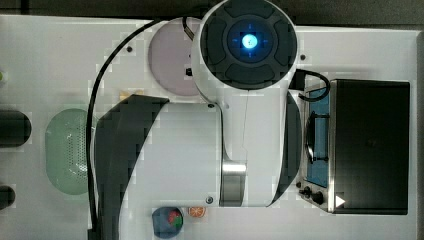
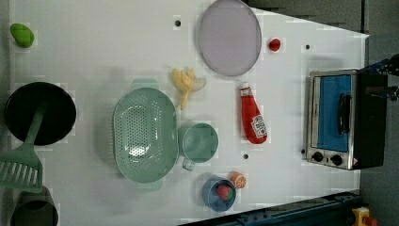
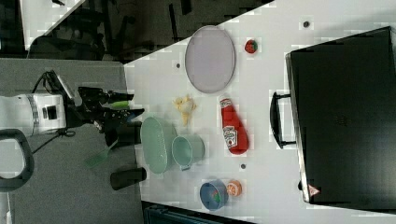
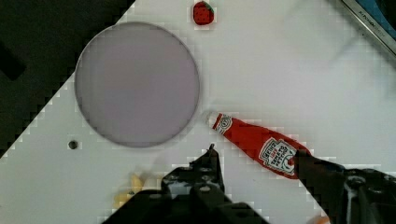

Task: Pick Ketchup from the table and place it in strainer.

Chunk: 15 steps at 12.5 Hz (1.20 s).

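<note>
The ketchup bottle (image 2: 252, 119) lies flat mid-table, between the lilac plate (image 2: 229, 36) and the toaster oven's (image 2: 338, 117) side. The gripper (image 4: 256, 161), spread and empty, should be lowered astride its body before the strainer (image 2: 145, 134) is approached.

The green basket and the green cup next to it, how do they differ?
The strainer is a wide oval with many small holes in its bottom; the cup is smaller, round and solid inside. The strainer has flat tabs at both ends; the cup has one small loop handle. Both are pale mint green, empty, open side up, and sit side by side on the white table.
</note>
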Each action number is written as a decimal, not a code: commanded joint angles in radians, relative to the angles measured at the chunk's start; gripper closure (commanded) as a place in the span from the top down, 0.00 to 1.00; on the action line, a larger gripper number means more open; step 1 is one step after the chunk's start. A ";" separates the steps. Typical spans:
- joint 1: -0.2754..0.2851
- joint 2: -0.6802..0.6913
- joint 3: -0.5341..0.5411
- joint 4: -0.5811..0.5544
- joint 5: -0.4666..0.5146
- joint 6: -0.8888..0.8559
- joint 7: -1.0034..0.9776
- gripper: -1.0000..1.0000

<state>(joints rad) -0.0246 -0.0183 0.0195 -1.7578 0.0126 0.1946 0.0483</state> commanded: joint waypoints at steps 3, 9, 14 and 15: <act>-0.105 -0.270 0.063 -0.156 0.002 -0.171 -0.009 1.00; -0.103 -0.167 0.089 -0.262 0.002 -0.096 -0.026 1.00; -0.103 -0.045 0.105 -0.366 0.001 0.161 -0.480 1.00; -0.103 -0.025 0.104 -0.389 0.001 0.214 -0.592 1.00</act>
<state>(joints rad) -0.1189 -0.0091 0.1193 -2.1465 0.0159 0.3760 -0.3237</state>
